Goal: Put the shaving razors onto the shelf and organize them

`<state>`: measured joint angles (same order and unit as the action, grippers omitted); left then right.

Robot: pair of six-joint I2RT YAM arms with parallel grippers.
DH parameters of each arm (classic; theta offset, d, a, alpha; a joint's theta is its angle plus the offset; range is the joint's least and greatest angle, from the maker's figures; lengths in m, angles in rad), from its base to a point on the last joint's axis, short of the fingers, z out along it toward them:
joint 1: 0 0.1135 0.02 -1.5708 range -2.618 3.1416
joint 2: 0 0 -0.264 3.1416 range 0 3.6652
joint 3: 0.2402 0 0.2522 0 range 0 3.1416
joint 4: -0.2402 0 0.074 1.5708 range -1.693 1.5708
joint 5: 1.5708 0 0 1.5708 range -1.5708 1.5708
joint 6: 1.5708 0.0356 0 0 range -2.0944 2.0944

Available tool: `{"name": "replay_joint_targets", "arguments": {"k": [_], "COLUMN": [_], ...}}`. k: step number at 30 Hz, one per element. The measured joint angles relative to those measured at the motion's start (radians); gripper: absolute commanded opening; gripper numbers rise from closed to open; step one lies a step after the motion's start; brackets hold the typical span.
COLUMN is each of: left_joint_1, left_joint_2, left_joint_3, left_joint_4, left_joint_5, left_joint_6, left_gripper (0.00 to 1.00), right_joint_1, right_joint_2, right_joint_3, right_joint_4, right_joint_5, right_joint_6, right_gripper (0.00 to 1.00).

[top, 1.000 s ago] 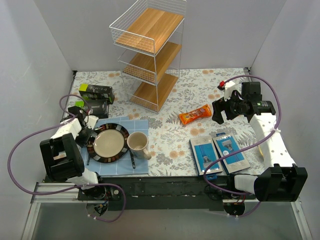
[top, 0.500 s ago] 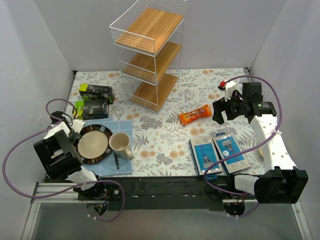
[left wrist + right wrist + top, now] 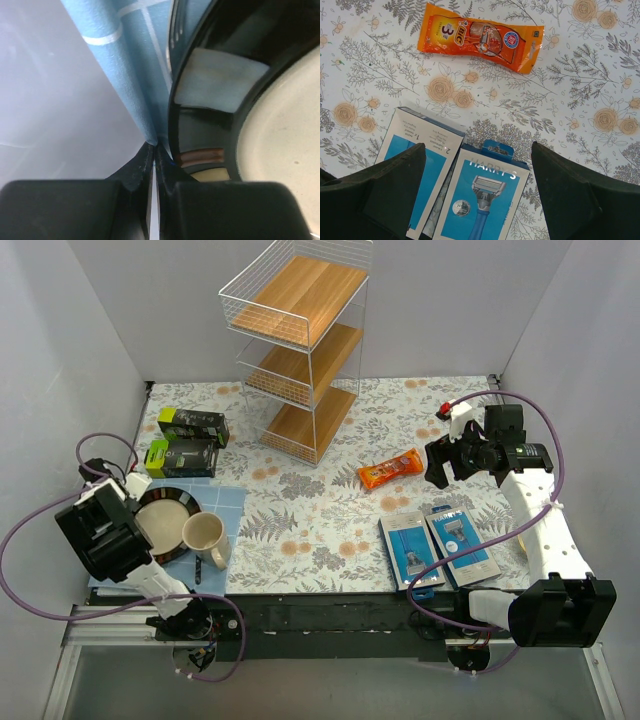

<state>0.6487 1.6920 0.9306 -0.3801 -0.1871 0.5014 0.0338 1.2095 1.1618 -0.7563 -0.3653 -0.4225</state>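
Two blue razor packs (image 3: 410, 550) (image 3: 462, 543) lie side by side near the table's front right. They also show in the right wrist view, one pack (image 3: 417, 175) on the left and the other (image 3: 485, 200) on the right. My right gripper (image 3: 437, 462) is open and empty, hovering above their far ends (image 3: 477, 195). The white wire shelf (image 3: 300, 340) stands at the back centre, its boards bare. My left gripper (image 3: 133, 485) is at the far left, shut on the edge of a blue placemat (image 3: 125, 75), as the left wrist view (image 3: 154, 147) shows.
A dark-rimmed plate (image 3: 165, 520) and a cream mug (image 3: 205, 537) sit on the blue placemat (image 3: 228, 502). Two black and green boxes (image 3: 192, 423) (image 3: 185, 456) lie behind them. An orange packet (image 3: 391, 469) lies between shelf and razor packs. Grey walls close in both sides.
My left gripper has dragged the blue placemat, with plate and mug on it, to the left toward the wall. The right arm and razor packs have not moved.
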Motion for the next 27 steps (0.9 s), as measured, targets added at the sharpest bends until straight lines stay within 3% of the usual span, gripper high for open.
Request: {"name": "replay_joint_targets", "arguments": {"k": [3,4,5,8,13,17,20,24,27], "left_joint_1": [0.006,0.006,0.006,0.014,0.021,0.016,0.011,-0.024,-0.125], "left_joint_2": [0.006,0.005,0.003,-0.027,-0.124,-0.204,-0.252,-0.325,-0.356], "left_joint_3": [0.009,0.009,0.009,0.019,0.090,0.231,0.407,0.565,0.643], "left_joint_4": [0.018,0.018,0.021,-0.005,-0.158,-0.315,-0.457,-0.634,-0.667], "left_joint_5": [-0.007,-0.008,-0.014,-0.021,0.030,0.109,0.288,0.645,0.843], "left_joint_6": [0.006,0.007,0.008,-0.019,-0.119,-0.208,-0.249,-0.280,-0.395], "left_gripper": [0.19,0.32,0.39,0.52,0.58,0.68,0.72,0.76,0.75], "right_joint_1": [0.000,0.000,0.000,0.000,0.000,0.000,0.000,0.000,0.000], "right_joint_2": [0.000,0.000,0.000,0.000,0.006,0.042,0.097,0.179,0.270], "right_joint_3": [0.000,0.000,0.000,0.000,0.000,0.006,0.039,0.130,0.264], "right_joint_4": [0.000,0.000,0.000,0.000,0.000,-0.001,0.008,0.050,0.092], "right_joint_5": [0.000,0.000,0.000,0.001,-0.002,-0.018,-0.036,-0.065,-0.087], "right_joint_6": [0.000,0.000,0.000,0.000,0.000,0.000,0.011,0.040,0.073], "right_gripper": [0.93,0.93,0.93,0.93,0.93,0.97,0.97,0.95,0.94]}}
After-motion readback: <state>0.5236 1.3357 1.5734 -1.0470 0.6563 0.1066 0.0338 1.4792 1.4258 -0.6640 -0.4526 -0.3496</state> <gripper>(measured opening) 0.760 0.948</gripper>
